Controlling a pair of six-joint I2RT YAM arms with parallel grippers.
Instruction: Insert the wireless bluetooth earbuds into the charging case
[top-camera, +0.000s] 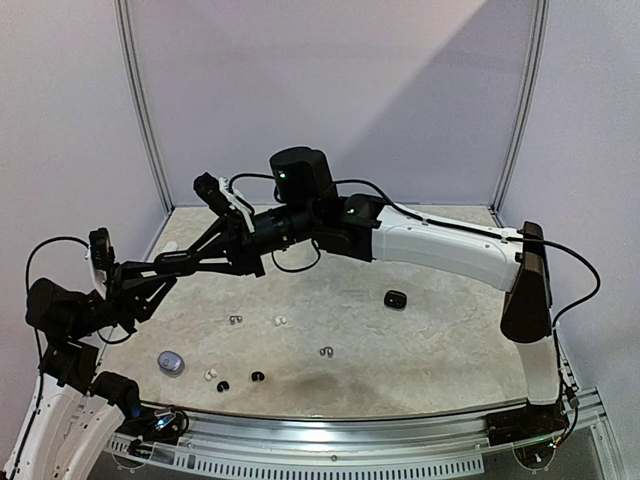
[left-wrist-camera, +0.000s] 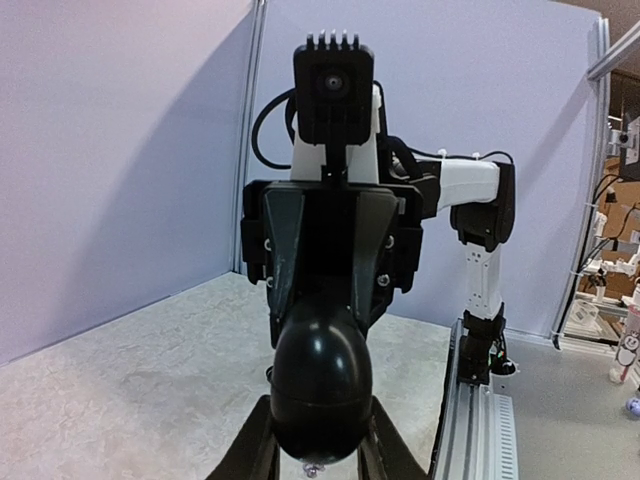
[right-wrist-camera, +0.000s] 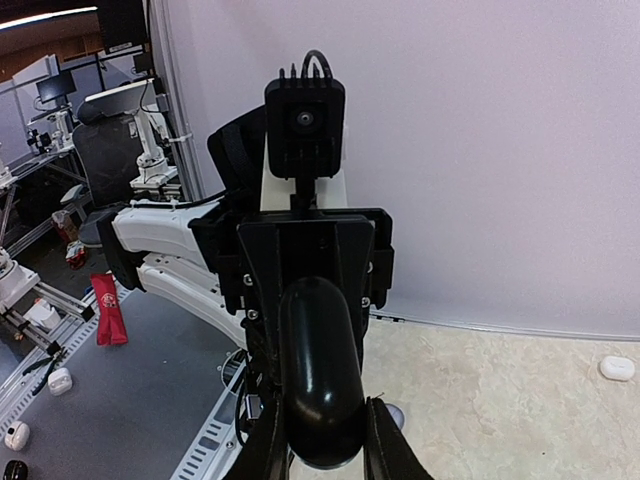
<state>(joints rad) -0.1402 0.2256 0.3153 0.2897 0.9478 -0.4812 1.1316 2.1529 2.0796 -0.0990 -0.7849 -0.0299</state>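
Top view: earbuds (top-camera: 258, 377) lie scattered on the table (top-camera: 450, 350), near left. They look light, slick and easily flicked; pinch each across its body.
Left wrist: left gripper (left-wrist-camera: 318, 455) clamps the black case (left-wrist-camera: 322, 385) narrowly, aloft.
Right wrist: right gripper (right-wrist-camera: 320, 452) grips the same case's other end.

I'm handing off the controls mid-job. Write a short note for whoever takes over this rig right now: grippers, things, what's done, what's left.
Grippers: the left gripper is shut on the glossy black pebble-shaped charging case, held in the air. The right gripper is shut on the same case from the opposite end. I cannot tell whether the case is open.
Loose on the beige table: silvery hooked earbuds, white earbuds, black earbuds. Also a small black case and a pale round case.
Done: case lifted.
Left: no earbud visibly inserted; all remain.
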